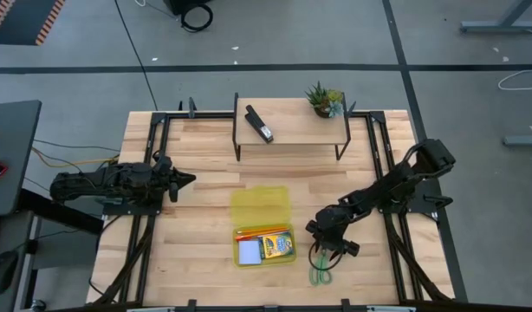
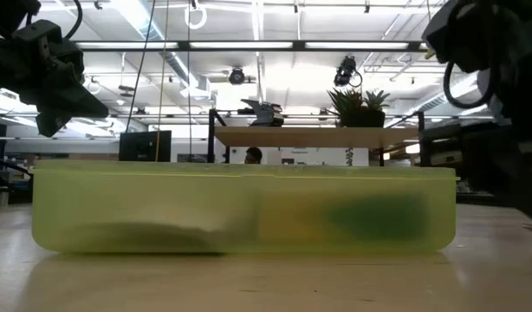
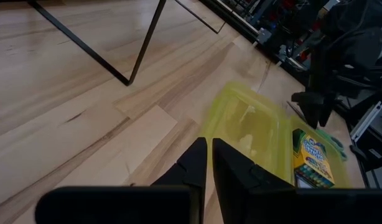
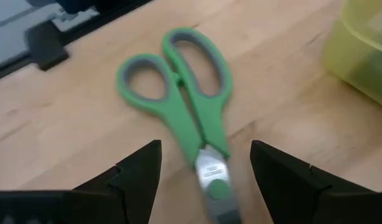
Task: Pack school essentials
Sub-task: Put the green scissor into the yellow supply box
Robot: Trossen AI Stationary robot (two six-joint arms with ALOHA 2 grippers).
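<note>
The green-handled scissors lie flat on the table near its near right side, handles toward the near edge. My right gripper hangs open just above them, one finger on each side of the pivot, touching nothing. The open yellow case holds the orange pencil, crayon box and pale blue notepad. My left gripper waits shut at the table's left, clear of the case. Eraser and pen do not show.
A wooden riser shelf on thin black legs stands at the far edge, carrying a black stapler and a small potted plant. Black frame rails run along both sides. Bare wood lies between the case and the left arm.
</note>
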